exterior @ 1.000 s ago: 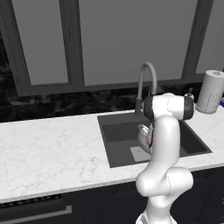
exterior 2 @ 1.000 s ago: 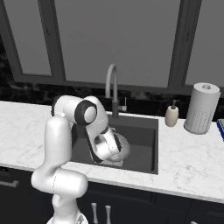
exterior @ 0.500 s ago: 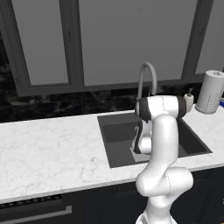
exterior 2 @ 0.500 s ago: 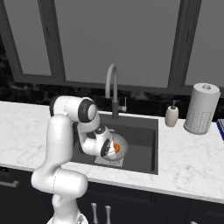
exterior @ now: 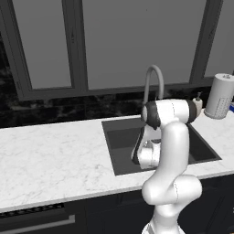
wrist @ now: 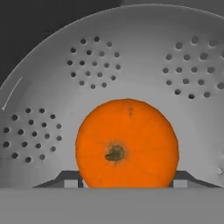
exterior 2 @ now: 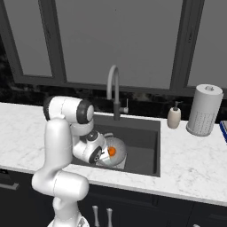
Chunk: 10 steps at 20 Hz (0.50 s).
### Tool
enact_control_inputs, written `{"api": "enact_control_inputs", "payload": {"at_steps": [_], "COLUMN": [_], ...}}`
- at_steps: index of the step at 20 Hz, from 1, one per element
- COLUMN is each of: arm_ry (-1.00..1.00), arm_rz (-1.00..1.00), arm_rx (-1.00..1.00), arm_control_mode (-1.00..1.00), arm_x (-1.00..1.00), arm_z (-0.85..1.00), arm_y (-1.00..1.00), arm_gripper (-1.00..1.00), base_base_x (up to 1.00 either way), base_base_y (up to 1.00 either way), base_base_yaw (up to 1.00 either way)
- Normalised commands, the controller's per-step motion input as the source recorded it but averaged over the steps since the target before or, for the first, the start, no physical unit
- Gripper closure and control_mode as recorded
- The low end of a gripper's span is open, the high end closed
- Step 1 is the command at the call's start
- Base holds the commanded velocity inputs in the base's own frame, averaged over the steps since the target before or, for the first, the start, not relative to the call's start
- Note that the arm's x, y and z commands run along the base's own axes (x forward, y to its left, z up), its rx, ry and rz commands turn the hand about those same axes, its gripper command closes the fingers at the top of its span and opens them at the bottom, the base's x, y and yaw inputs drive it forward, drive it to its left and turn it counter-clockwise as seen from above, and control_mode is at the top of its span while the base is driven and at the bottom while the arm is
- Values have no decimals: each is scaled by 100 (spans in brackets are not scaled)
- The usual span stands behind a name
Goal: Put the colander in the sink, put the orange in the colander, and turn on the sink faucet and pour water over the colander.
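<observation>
Down inside the perforated metal colander (wrist: 52, 87), I'm clasping the round, glossy orange (wrist: 127, 143) between my gripper (wrist: 127, 181) fingertips.

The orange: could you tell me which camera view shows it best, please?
The hand view: the orange is large and unobstructed, sitting in the colander between the gripper's fingertips. The right base view shows it as a small spot beside the hand; in the left base view the arm covers it.

Orange (wrist: 127, 143) inside colander (wrist: 144, 61), in sink (exterior 2: 146, 142)
</observation>
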Motion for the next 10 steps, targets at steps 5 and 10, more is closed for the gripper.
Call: {"api": "enact_control_inputs", "payload": {"at_steps": [5, 10], "arm_ry": [-1, 9], "arm_rz": [17, 19], "arm_rx": [0, -2], "arm_control_mode": [-100, -100], "arm_x": [-4, 0], "arm_z": [48, 37], "arm_y": [0, 0], "arm_gripper": [100, 100], "base_base_x": [0, 0], "base_base_y": [0, 0], "base_base_yaw": [0, 0]}}
